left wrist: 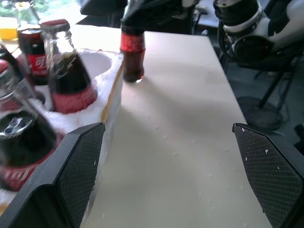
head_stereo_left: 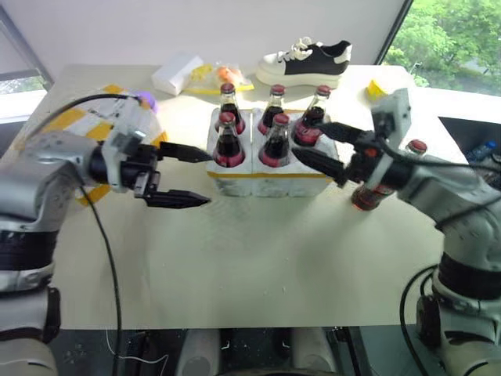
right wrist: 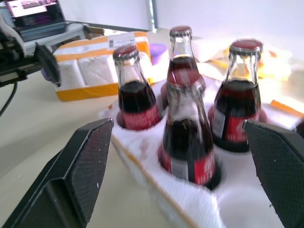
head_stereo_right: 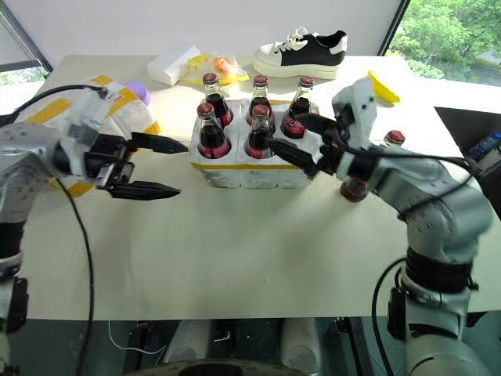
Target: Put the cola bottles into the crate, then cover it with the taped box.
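Note:
The white foam crate (head_stereo_left: 270, 182) with a yellow band sits mid-table. Five cola bottles (head_stereo_left: 228, 139) with red caps stand in it, and its front right hole (left wrist: 97, 61) is empty. One more cola bottle (left wrist: 132, 57) stands on the table just right of the crate, partly hidden behind my right arm. My right gripper (head_stereo_left: 305, 139) is open at the crate's right end and holds nothing. My left gripper (head_stereo_left: 210, 178) is open just left of the crate, fingers pointing at its side, also empty. The taped box (head_stereo_left: 78, 125) with yellow stripes lies at the left, behind my left arm.
At the back of the table are a black-and-white shoe (head_stereo_left: 305, 63), a small white packet (head_stereo_left: 176, 72), an orange and yellow bag (head_stereo_left: 219, 76) and a yellow item (head_stereo_left: 376, 88). A purple object (head_stereo_left: 145, 99) sits by the taped box. Bare tabletop (head_stereo_left: 258, 258) stretches in front of the crate.

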Motion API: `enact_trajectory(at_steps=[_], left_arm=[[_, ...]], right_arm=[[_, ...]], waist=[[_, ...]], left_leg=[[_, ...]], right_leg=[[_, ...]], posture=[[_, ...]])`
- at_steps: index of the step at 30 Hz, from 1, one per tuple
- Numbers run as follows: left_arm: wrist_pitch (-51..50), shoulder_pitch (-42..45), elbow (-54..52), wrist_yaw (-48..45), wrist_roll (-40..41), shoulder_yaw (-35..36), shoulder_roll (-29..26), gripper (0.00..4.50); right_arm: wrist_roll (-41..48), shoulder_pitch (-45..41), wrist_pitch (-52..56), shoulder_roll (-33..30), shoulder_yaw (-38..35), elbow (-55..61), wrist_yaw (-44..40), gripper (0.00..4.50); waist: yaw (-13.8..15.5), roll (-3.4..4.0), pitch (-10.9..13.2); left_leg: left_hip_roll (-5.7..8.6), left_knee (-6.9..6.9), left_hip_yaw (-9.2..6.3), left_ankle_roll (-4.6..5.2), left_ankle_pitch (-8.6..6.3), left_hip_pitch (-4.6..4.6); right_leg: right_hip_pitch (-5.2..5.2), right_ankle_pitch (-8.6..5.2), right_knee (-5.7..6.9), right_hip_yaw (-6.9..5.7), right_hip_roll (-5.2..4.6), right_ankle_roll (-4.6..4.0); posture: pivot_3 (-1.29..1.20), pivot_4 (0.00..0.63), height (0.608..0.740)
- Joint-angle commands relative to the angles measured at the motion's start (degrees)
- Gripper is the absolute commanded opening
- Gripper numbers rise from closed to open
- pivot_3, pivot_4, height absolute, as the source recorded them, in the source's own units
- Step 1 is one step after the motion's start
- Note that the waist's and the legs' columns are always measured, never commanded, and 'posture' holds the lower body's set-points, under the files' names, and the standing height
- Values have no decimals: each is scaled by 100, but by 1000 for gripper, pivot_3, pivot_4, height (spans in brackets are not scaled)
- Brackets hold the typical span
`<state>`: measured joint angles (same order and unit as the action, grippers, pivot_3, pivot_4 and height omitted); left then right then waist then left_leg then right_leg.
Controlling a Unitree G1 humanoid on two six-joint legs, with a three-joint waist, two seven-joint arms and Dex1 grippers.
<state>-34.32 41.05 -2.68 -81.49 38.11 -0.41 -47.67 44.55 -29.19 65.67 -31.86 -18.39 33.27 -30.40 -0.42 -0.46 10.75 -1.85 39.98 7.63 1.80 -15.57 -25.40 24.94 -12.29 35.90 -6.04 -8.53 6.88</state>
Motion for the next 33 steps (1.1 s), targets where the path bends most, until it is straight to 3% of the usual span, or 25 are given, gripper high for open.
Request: enact_trajectory(at_steps=[1, 7, 11, 14, 18, 24, 33], left_arm=[[339, 433, 401, -209, -274, -245, 235, 4500], [559, 745, 787, -468, -492, -360, 453, 4500], [520, 769, 745, -610, -463, -302, 383, 4500], [472, 712, 623, -664, -433, -282, 324, 4500], [404, 655, 450, -647, -384, -259, 299, 4500], [251, 590, 211, -560, -309, -194, 296, 4500], [16, 498, -40, -391, -185, -49, 175, 4500]], right_arm=[[856, 481, 667, -44, -771, 957, 602, 4468], [1751, 1851, 1007, -366, -2168, 1695, 1384, 4468], [1763, 2983, 864, -646, -3173, 1653, 1534, 4468], [1508, 3455, 577, -741, -3480, 1405, 1590, 4468], [1114, 3581, 139, -819, -3232, 1054, 1640, 4468], [432, 3259, -506, -872, -2373, 372, 1615, 4468], [-208, 2715, -1195, -785, -1698, -627, 1483, 4468]], waist=[[8, 0, 0], [1, -1, 0], [47, -2, -1], [67, -2, -2], [87, -2, -2], [100, -2, -2], [100, -2, -1]], left_leg=[[1, 0, -1, 1, -1, 1], [1, 0, -8, 6, -4, 0], [1, 1, -12, 12, -7, 1], [0, 2, -16, 14, -8, 6], [0, 2, -19, 22, -13, 6], [1, 4, -20, 20, -11, 6], [2, 6, -20, 16, -8, 7]], right_leg=[[0, 0, -1, 0, -1, 0], [0, 0, -1, 0, -2, 0], [-5, 0, -18, 0, -4, 0], [-8, 1, -20, 2, -3, 0], [-11, 1, -22, 2, -3, 0], [-11, 1, -23, 2, -3, 0], [-16, 1, -25, 2, -3, 1]], posture=[[0, 150, 740], [0, 150, 740], [0, 150, 740], [0, 150, 740], [0, 150, 740], [0, 150, 740], [0, 150, 740]])
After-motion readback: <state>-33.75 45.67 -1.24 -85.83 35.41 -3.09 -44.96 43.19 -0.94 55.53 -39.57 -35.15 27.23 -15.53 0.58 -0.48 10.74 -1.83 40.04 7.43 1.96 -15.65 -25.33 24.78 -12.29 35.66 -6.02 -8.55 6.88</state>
